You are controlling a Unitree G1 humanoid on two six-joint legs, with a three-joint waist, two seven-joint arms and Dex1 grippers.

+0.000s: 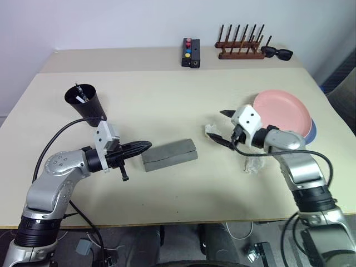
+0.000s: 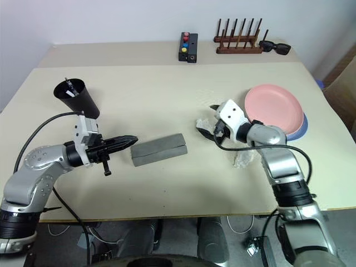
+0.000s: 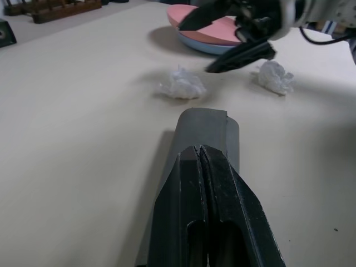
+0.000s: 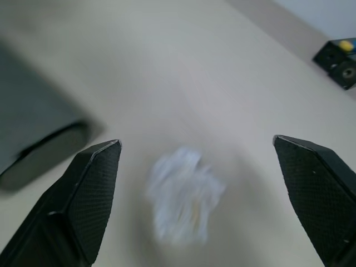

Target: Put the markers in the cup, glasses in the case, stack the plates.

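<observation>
The black cup point(image 1: 86, 104) stands at the table's left with a marker tip point(image 1: 82, 93) poking out of its mouth. The grey case point(image 1: 169, 155) lies shut at the middle of the table. My left gripper point(image 1: 143, 147) is shut, empty, with its tip at the case's left end; the left wrist view shows its fingers point(image 3: 203, 206) over the case point(image 3: 207, 130). The glasses are in view. The pink plate point(image 1: 281, 113) rests on the blue plate point(image 1: 312, 131) at the right. My right gripper point(image 1: 225, 128) hangs open over a crumpled white paper point(image 4: 183, 194), beside the plates.
A second crumpled paper point(image 1: 253, 164) lies under my right forearm. At the far edge sit a black button box point(image 1: 191, 53), a wooden peg rack point(image 1: 240, 48) and black sunglasses point(image 1: 276, 53).
</observation>
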